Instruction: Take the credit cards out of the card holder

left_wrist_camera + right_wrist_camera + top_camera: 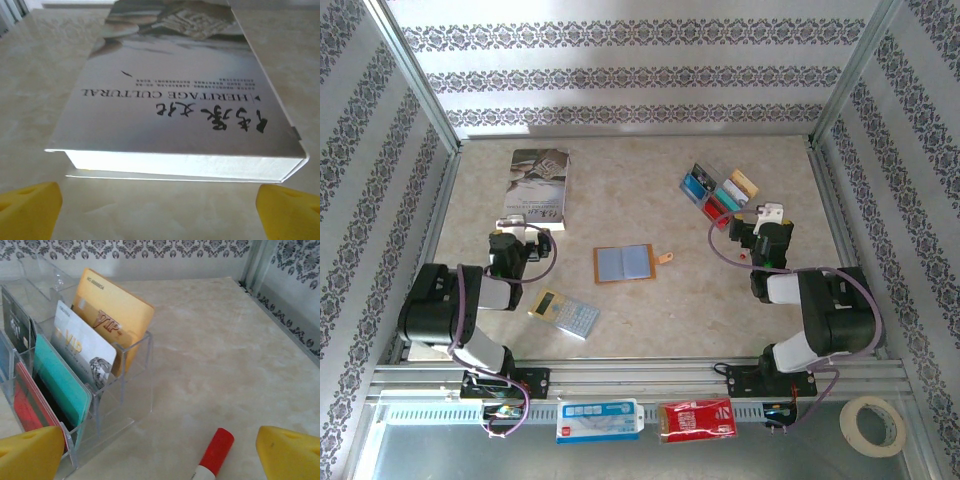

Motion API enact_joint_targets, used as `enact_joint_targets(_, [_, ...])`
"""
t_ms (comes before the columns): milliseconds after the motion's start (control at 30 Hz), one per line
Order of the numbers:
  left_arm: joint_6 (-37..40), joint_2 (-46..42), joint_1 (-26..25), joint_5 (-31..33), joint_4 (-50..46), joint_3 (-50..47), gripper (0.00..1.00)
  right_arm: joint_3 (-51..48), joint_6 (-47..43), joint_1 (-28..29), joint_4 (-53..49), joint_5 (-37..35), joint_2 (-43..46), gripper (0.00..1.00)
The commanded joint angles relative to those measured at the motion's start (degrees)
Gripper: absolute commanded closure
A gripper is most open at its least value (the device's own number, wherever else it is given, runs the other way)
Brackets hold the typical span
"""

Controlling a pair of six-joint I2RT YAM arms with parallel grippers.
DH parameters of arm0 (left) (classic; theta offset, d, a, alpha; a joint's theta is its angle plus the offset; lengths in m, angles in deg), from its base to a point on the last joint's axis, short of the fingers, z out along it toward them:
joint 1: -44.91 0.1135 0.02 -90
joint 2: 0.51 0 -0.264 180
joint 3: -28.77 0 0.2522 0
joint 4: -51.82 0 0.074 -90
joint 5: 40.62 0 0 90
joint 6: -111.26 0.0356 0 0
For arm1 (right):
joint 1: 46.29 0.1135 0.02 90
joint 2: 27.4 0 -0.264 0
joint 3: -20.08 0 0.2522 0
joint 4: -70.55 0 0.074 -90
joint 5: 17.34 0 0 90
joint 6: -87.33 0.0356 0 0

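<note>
Right wrist shows a marker [215,452] near the credit cards [86,351]

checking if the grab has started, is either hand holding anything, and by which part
Nothing is held. The left hand is open before the book; the right hand is open near the cards.

Top external: fixed high behind the near edge of the table [700,310], looking down over all of it; left wrist: low, close, facing the grey book [175,90], overhead the grey book [538,185] at far left; right wrist: low, close, facing the credit cards [115,310], overhead the credit cards [728,190] at far right.
</note>
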Motion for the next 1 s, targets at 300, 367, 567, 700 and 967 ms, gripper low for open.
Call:
enact_joint_targets(300, [0.9,0.3,0.6,-0.5,1.1,3.0,0.0,0.4,-0.1,-0.3,2.8,1.1,-0.6,0.02])
enact_joint_targets(367, [1.6,0.4,0.6,-2.0,1.2,3.0,0.0,0.4,-0.1,-0.3,2.8,1.1,-0.6,0.02])
enact_joint_targets(567, [2.1,0.4,0.6,-4.0,-1.1,4.2,0.0,0.4,-0.2,-0.3,2.8,1.1,-0.5,0.02])
enact_joint_targets(700, [2.1,0.3,0.7,-4.0,-1.2,4.2,0.0,0.4,-0.2,-0.3,2.8,1.1,-0.5,0.02])
enact_joint_targets(967, [2.1,0.4,0.6,-3.4,-1.3,4.3,0.0,0.2,-0.4,-0.3,2.9,1.2,-0.3,0.02])
